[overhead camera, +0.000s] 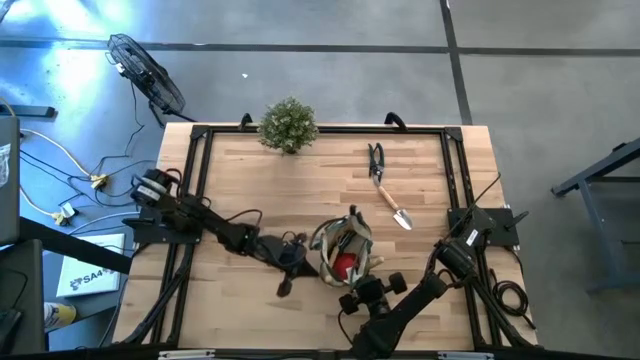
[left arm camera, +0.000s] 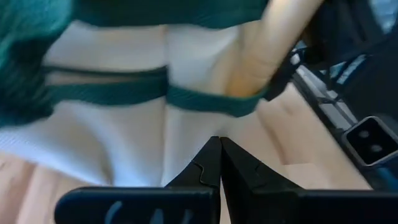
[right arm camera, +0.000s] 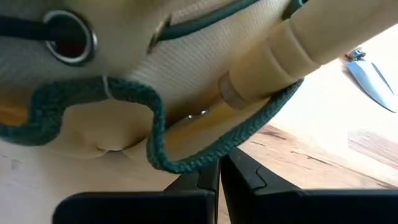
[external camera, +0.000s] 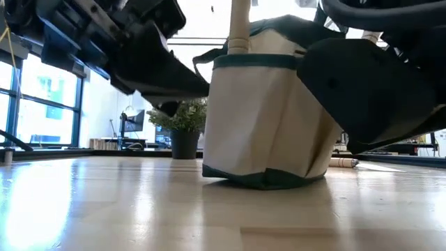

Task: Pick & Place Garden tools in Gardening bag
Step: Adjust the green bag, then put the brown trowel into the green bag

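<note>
bag: small tan fabric gardening tote with olive-green trim and round mouth stands upright on the light wooden plank surface, near the front edge, about mid-width. high view shows wooden-handled tools and a red piece already inside its mouth. a pale wooden handle sits in a green-edged side pocket, seen close in the right wrist view; low view shows a pale handle sticking up above the bag rim.

left gripper sits just beside the bag on its left side, level with the bag's upper part. its fingers are fully closed, tips together, pointing at the bag's fabric wall, holding nothing.

right gripper is at the bag's front-right side, very near it. its fingers are also closed together, empty, right under the pocket edge; cannot tell whether they touch the fabric.

still out on the surface, well apart from the bag toward the back right: dark-handled snips and, just beside them, a wooden-handled metal trowel, blade toward the front. trowel blade also shows in the right wrist view.

bushy green potted plant sits at the back edge, left of centre. black floor fan lies on the grey floor beyond the back-left corner.
</note>
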### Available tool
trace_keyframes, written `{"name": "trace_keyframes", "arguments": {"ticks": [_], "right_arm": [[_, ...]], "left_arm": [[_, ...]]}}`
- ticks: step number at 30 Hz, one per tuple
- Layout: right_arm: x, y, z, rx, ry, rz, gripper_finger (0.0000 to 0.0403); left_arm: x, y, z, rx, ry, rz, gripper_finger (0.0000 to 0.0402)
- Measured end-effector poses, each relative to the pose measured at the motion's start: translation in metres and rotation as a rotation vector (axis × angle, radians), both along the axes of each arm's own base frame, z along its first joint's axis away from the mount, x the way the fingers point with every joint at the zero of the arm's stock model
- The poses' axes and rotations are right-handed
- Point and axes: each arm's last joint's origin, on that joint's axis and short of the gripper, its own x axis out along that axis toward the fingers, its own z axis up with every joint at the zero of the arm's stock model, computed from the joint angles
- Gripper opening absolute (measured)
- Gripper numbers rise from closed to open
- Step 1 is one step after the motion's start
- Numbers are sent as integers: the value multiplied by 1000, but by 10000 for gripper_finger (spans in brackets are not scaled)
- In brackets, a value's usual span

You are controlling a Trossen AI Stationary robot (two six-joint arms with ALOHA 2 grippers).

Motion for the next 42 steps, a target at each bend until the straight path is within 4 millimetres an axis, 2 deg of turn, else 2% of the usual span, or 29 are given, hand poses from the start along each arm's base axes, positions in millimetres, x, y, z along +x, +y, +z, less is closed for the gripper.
{"name": "trace_keyframes", "arguments": {"ticks": [11,23,26,30,35,42], "right_arm": [[-2,2,0,16,18,-9,3],[-3,2,-1,42,46,-32,3],[-5,4,5,58,39,-26,3],[-17,15,23,112,26,-6,3],[-42,35,48,213,7,16,3],[-71,68,53,340,-102,79,3]], "left_arm": [[1,-28,16,-25,-54,-78,0],[-3,-37,16,-28,-52,-109,0],[-4,-38,16,-27,-51,-125,0],[-4,-38,16,-22,-53,-127,0],[-4,-38,16,11,-68,-131,0],[-5,-36,26,76,-121,-120,0]]}}
